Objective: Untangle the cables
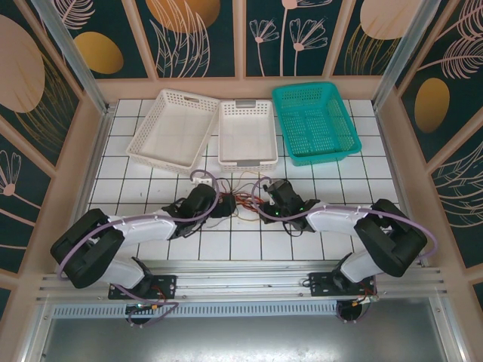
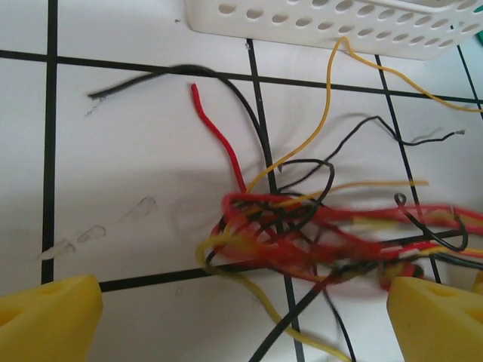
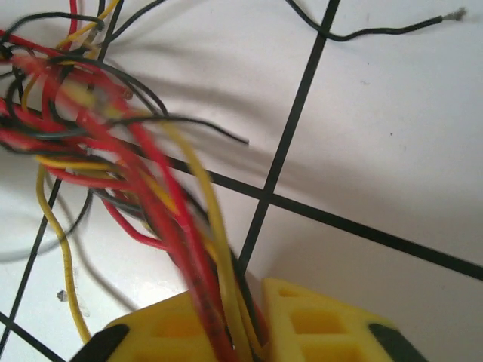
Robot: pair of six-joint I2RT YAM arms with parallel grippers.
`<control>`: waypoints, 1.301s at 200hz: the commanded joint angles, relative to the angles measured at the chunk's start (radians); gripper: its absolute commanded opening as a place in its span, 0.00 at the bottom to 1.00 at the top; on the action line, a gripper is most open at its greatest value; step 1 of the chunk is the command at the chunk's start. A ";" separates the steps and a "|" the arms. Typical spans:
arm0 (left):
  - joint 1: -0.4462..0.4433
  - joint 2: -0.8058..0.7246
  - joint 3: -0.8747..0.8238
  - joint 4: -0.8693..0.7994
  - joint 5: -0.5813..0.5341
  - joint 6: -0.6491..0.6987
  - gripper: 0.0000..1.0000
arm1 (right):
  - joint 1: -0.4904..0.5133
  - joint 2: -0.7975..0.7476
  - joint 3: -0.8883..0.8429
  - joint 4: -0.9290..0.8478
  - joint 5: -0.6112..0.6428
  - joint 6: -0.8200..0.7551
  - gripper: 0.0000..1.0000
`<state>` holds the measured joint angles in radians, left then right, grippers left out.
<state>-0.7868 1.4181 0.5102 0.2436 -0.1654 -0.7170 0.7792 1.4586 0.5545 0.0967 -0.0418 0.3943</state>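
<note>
Toward the near edge of the surface (image 1: 355, 192), the right claw (image 3: 255, 305) clamps the cables (image 3: 113, 143); the left claw (image 2: 234, 298) stands released beside them.

Cables (image 2: 302, 226): thin plastic sheathing in red, black and yellow, smooth with a slight sheen; one black end at the upper right of the right wrist view shows a bare metallic tip (image 3: 455, 13).
Table (image 1: 370, 177): white squares ruled with black lines, smooth and faintly glossy; light scuffs at the left of the left wrist view.
Left gripper (image 2: 241, 302): fingers (image 2: 45, 320) of yellow plastic, matt.
Right gripper (image 3: 256, 317): fingers (image 3: 324, 324) of yellow moulded plastic, matt, with recessed pockets.
White baskets (image 1: 145, 124): perforated plastic, matt.
Teal basket (image 1: 306, 85): lattice plastic, light sheen.
Rails (image 1: 241, 280): brushed bare metal.
Frame (image 1: 240, 38): pale unpainted wood.
</note>
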 commanded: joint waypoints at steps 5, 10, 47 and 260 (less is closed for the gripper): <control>-0.006 -0.034 -0.020 0.042 0.015 -0.015 0.97 | 0.009 -0.019 0.022 -0.002 0.019 -0.031 0.03; -0.005 -0.033 -0.023 0.043 0.017 -0.014 0.97 | 0.009 -0.030 0.022 -0.003 0.017 -0.036 0.00; -0.006 -0.059 -0.051 0.063 0.026 -0.026 0.97 | 0.011 -0.141 0.028 -0.022 -0.069 -0.082 0.00; -0.005 -0.650 -0.320 0.315 0.127 -0.070 0.98 | -0.194 -0.432 -0.010 0.206 -0.955 0.145 0.00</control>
<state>-0.7876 0.7815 0.1963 0.4957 -0.0376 -0.7620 0.6037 1.0458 0.5564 0.1806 -0.8829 0.4854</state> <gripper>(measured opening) 0.985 0.084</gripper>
